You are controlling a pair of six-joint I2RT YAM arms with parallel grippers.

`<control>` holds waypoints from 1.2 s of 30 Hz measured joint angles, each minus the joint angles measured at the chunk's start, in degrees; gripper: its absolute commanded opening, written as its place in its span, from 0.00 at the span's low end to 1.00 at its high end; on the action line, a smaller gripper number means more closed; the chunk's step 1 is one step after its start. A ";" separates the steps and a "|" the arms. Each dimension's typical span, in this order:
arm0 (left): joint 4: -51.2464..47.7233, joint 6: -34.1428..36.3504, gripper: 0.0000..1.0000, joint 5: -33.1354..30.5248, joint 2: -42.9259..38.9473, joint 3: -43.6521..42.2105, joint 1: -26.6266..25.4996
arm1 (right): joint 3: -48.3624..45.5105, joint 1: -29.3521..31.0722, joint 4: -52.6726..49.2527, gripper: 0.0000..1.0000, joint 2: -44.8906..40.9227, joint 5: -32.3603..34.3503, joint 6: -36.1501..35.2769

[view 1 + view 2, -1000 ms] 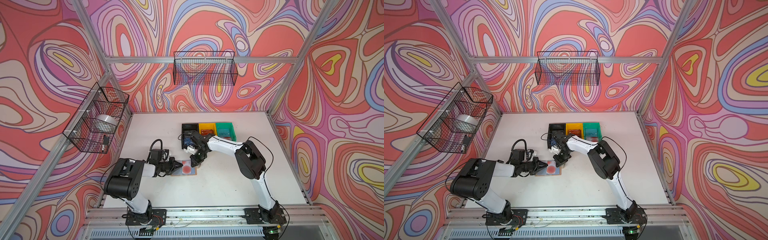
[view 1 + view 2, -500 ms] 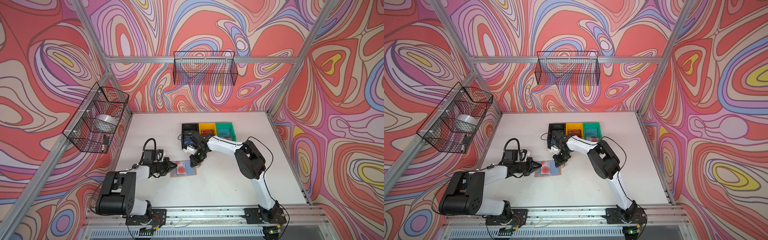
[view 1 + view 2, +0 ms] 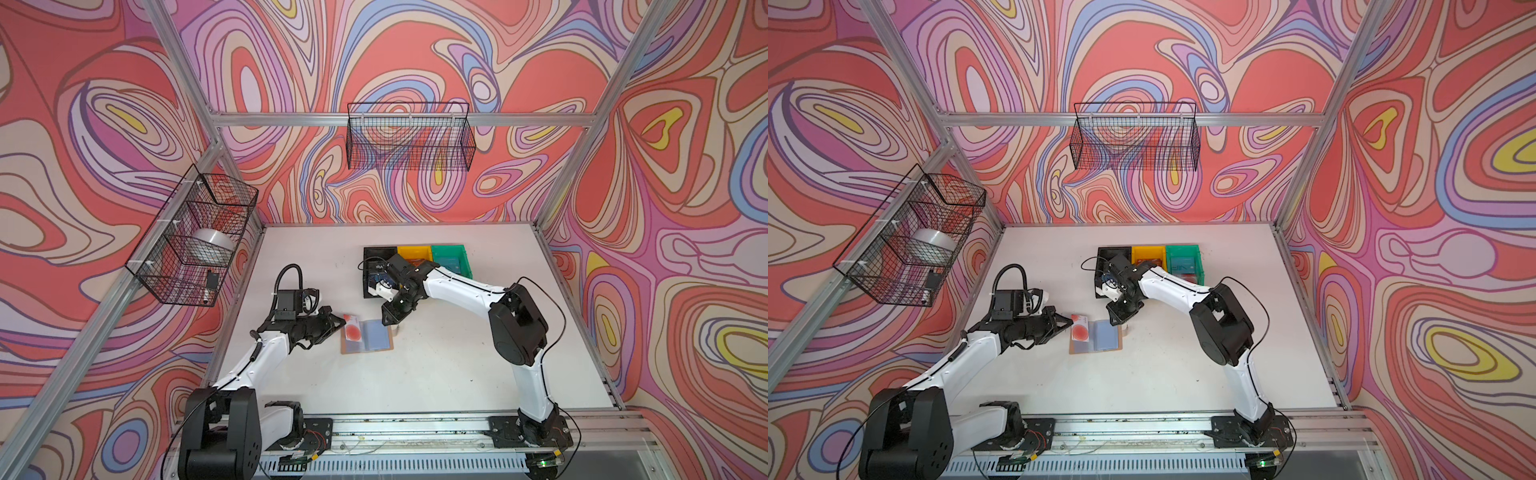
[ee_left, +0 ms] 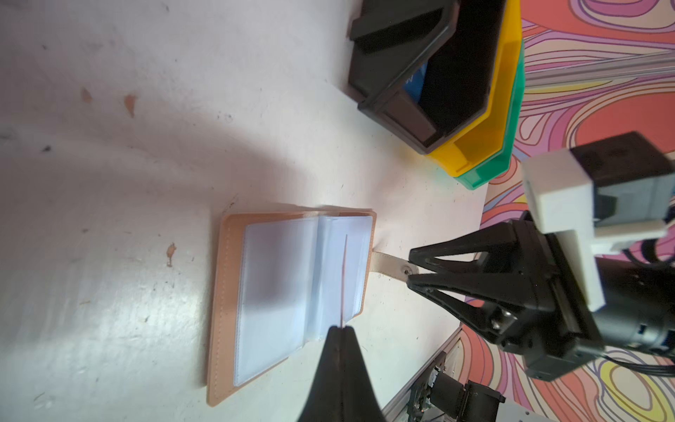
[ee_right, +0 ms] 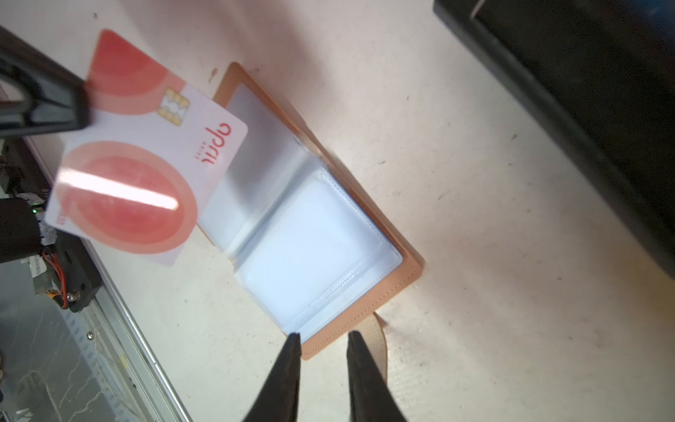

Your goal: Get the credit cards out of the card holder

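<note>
Left gripper [image 3: 341, 322] is clamped on one end of the pale card with the red circle [image 5: 146, 164], holding it just above the left page of the card holder [image 5: 409, 270]. The card looks free of its sleeve, though one corner overlaps that page in the right wrist view, so full clearance is not certain. The holder lies open and flat on the table [image 3: 436, 374], roughly mid-table and left of centre. Both clear sleeves on show look empty. Right gripper [image 5: 323, 341] has its jaws slightly apart and hangs over the holder's right edge, beside the snap tab [image 4: 389, 265], gripping nothing that I can see. Judged step: finish drawing this card clear and carry it off. To do it well, lift first so the trailing corner cannot catch the sleeve mouth and drag the holder. Keep the pinch firm, since the hold is on one end only and the card could pivot. The black bin [image 3: 378, 253], yellow bin [image 3: 413, 251] and green bin [image 3: 449, 251] stand in a row behind the holder, running a little to the right. A blue card [image 4: 414, 78] shows in the black one. The right arm's wrist lies over the black bin, across the direct path from holder to bins, and should be cleared or passed around. The wall baskets [image 3: 195, 237] are well apart and no hindrance.
</note>
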 measured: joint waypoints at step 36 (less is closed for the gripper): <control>58.80 -27.50 0.00 11.89 5.88 -12.02 -3.15 | 2.47 -8.24 6.51 0.36 1.95 -35.71 7.34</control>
